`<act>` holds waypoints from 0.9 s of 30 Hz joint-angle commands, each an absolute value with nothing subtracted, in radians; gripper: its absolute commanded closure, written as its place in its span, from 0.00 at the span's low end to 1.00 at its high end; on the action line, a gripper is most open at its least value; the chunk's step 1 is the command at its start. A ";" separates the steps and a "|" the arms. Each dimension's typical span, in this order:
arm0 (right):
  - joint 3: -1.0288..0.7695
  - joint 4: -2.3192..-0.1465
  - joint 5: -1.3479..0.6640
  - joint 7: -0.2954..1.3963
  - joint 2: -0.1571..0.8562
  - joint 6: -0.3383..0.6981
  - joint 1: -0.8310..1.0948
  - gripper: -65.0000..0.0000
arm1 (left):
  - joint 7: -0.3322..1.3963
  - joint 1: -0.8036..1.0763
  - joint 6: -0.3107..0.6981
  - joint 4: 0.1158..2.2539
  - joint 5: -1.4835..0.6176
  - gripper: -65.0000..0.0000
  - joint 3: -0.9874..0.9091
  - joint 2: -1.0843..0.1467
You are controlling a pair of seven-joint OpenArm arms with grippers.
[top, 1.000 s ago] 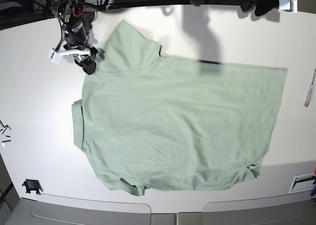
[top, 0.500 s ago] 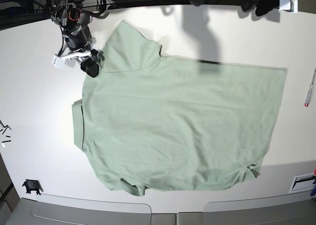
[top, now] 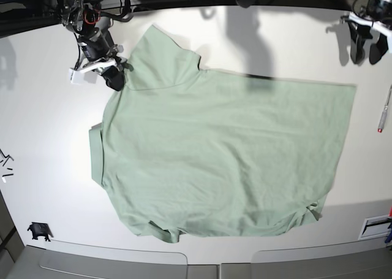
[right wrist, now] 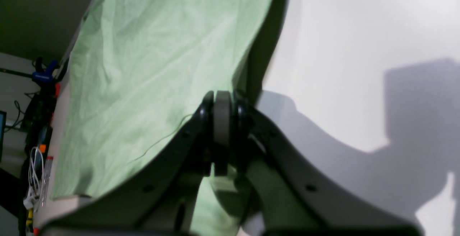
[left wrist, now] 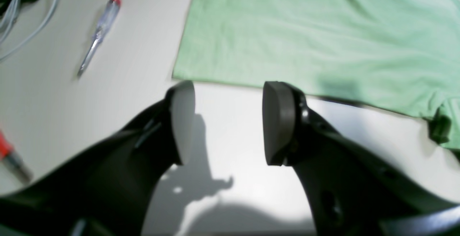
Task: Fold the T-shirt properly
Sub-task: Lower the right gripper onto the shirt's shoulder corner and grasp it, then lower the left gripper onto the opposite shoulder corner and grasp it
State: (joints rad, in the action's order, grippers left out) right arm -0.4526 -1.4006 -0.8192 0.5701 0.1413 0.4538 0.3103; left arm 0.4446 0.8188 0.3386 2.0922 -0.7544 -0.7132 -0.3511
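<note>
My right gripper (top: 114, 78) jaws clamped on T-shirt (top: 220, 150) sleeve edge, upper left of base view; left gripper (left wrist: 224, 121) jaws wide, empty, above bare desk (left wrist: 230, 149) just short of hem corner. Grasp step; next, seize that corner, lift both

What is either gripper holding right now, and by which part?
The right gripper is shut on the T-shirt, pinching its edge at the sleeve near the shoulder. The left gripper holds nothing; it is open over the table just off the hem corner.
</note>
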 commanded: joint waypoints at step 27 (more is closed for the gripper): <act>-0.451 -1.430 -0.841 0.587 0.141 0.461 0.311 1.00 | 0.556 0.258 0.411 1.284 -0.888 0.57 -0.514 -0.528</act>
State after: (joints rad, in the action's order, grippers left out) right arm -0.4515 -1.4204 -0.8192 0.5751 0.1383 0.4541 0.3103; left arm 0.5758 0.2604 0.4030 1.2713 -0.8757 -0.5060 -0.5041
